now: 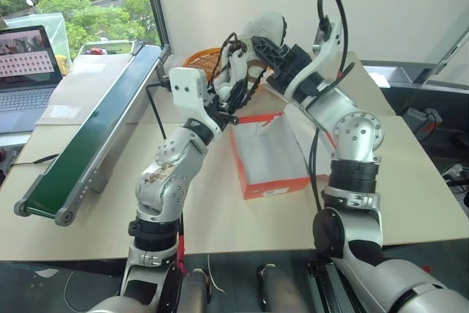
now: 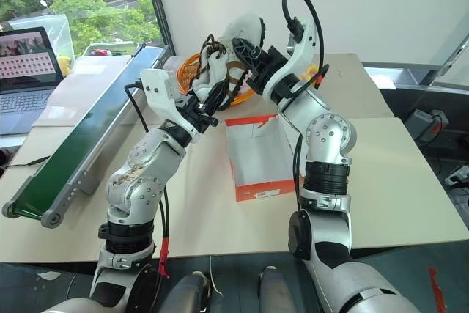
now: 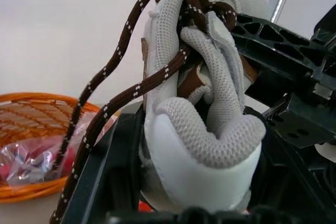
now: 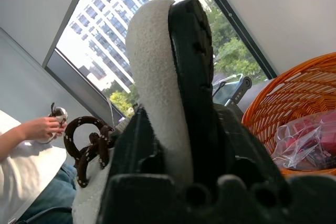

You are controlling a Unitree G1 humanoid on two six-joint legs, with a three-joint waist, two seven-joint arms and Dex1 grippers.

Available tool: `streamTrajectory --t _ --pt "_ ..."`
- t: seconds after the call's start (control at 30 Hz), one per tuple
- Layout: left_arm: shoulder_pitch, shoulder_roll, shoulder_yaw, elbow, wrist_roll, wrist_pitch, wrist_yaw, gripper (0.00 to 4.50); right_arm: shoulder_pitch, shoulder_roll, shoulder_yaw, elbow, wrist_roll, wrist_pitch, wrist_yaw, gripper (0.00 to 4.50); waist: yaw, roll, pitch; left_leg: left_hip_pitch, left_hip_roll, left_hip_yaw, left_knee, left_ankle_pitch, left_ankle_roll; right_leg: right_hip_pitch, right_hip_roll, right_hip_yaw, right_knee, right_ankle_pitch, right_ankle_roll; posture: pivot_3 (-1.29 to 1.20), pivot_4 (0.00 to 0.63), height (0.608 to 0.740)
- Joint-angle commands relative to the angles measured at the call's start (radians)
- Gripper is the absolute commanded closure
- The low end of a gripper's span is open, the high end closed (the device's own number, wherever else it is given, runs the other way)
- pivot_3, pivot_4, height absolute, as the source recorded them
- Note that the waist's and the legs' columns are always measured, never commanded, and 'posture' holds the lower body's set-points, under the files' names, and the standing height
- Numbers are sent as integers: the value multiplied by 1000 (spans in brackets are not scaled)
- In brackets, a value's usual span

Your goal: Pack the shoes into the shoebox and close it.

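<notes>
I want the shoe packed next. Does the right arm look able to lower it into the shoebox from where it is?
Probably yes: the right gripper holds the shoe above the open shoebox; the left gripper at its heel may hinder.

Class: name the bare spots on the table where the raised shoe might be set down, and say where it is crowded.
Free: the white floor of the open shoebox; bare table right of it; the strip between box and conveyor belt. Crowded: above the box's far end, where both grippers hold up the shoe, beside the wicker basket.
</notes>
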State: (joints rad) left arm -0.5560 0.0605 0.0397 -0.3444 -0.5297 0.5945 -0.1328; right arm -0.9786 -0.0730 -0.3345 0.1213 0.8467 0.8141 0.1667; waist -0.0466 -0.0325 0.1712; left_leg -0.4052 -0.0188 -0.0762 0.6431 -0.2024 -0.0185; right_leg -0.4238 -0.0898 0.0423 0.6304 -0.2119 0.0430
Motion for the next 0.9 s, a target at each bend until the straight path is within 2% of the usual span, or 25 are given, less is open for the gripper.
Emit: streamTrajectory --t 0.03,0.1,0.2,0.33,0.53,0.7,0.9 --pt "94 73 16 -98 -68 105 -43 576 -45 -20 -4 -23 18 -35 34 4046 -3 1 0 0 0 0 0 0 0 0 0 0 0 0 0 0 150 740" --pt "147 92 50 -131 -135 148 -53 0 -47 -32 -3 -18 9 -41 39 4058 -2 2 0 1 0 0 0 0 1 0 0 0 1 0 0 0 150 740" --pt "189 137 95 -174 -205 195 -72 0 -51 -79 18 -5 -33 -52 54 4060 2 2 1 0 0 0 0 0 0 0 0 0 0 0 0 0 150 740" --pt "196 204 133 -197 -267 232 -99 0 -56 -224 129 23 -161 -46 150 4061 7 2 1 0 0 0 0 0 0 1 0 0 0 0 0 0 150 740" --pt "174 216 103 -174 -244 214 -88 0 -55 -401 328 98 -294 59 324 4061 2 2 1 0 0 0 0 0 0 1 0 0 -2 0 0 0 150 740" --pt "190 176 64 -203 -241 213 -62 0 -10 -406 348 196 -307 109 408 4061 1 2 1 1 0 1 0 0 0 1 0 0 -2 0 0 0 150 740" --pt "203 151 60 -212 -225 189 -31 0 69 -427 410 298 -429 21 471 4061 8 2 1 0 0 1 0 0 0 2 -1 0 -2 0 0 0 150 740"
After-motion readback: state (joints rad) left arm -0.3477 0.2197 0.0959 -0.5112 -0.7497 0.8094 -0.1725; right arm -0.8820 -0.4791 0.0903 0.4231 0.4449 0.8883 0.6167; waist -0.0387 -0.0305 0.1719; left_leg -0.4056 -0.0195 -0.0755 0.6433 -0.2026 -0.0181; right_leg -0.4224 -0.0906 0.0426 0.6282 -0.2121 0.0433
